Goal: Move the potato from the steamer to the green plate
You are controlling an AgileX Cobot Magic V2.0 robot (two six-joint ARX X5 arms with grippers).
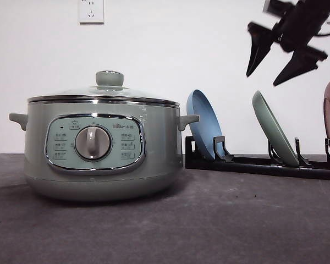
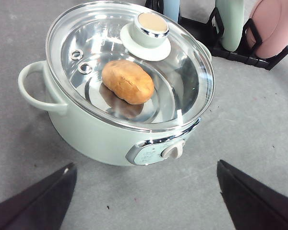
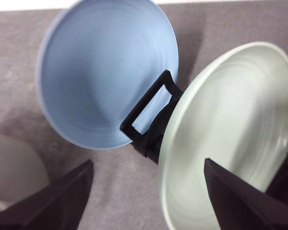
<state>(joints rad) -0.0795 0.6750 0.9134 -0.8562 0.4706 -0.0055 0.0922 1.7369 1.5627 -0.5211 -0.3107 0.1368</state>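
right claw (image 1: pixel 281 56) hangs wide open and empty above the green plate (image 1: pixel 274 129), racked on edge; potato (image 2: pixel 128 81) lies inside the lidded steamer (image 1: pixel 102 143), ahead of the open, empty left claw (image 2: pixel 145 199).

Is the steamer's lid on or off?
On. The glass lid sits on the steamer rim, the potato visible beneath it.

One steamer (image 1: pixel 102 148), one potato (image 2: pixel 128 81), three plates: blue (image 1: pixel 202 124), green (image 1: pixel 274 129), pink (image 2: pixel 273 26).
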